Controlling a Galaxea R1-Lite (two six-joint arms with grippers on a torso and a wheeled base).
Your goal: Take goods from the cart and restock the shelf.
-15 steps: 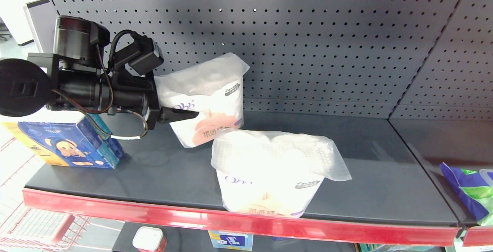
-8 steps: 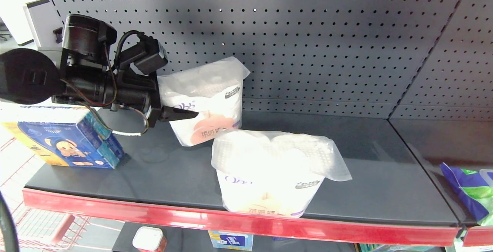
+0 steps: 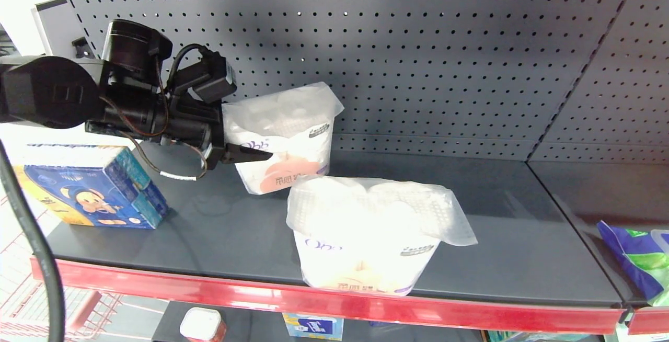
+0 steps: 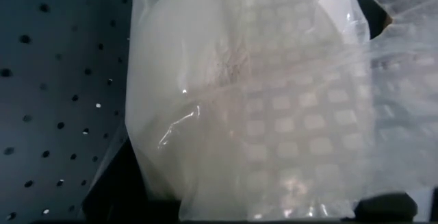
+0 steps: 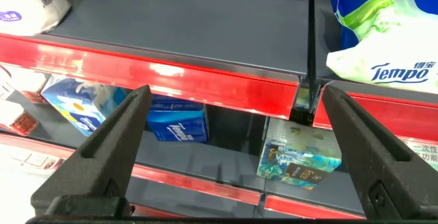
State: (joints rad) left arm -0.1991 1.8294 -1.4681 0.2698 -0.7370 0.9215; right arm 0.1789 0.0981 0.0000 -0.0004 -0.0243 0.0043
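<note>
Two packs matter to me: the front pack (image 3: 366, 232) stands at the lip (image 3: 235, 289), and the held pack (image 3: 287, 133) is behind it and to its left, just short of the pegboard (image 3: 418, 44). My left gripper (image 3: 256, 146) has its jaws clamped on the held pack's side, one finger (image 3: 251, 154) across its face and the other hidden behind. A side grip leaves the base free to set down, I judge. In the left wrist view the held pack presses close to the camera. It tilts, top leaning away from the gripper; whether its low corner touches the deck (image 3: 522, 227) I cannot tell. I read this as a placement into the back row, behind the front pack.

Room: right of the front pack the deck gives space as far as the bag (image 3: 632, 263); behind it there is only a narrow gap to the held pack; left of it comes open deck, then the box (image 3: 89, 190), close under my arm, so I judge any withdrawal should go leftward above the box. The cart (image 3: 78, 308) lies below and left of the front pack. My right gripper (image 5: 233, 148) hangs with jaws wide apart and empty, facing tiers lower than the front pack.
</note>
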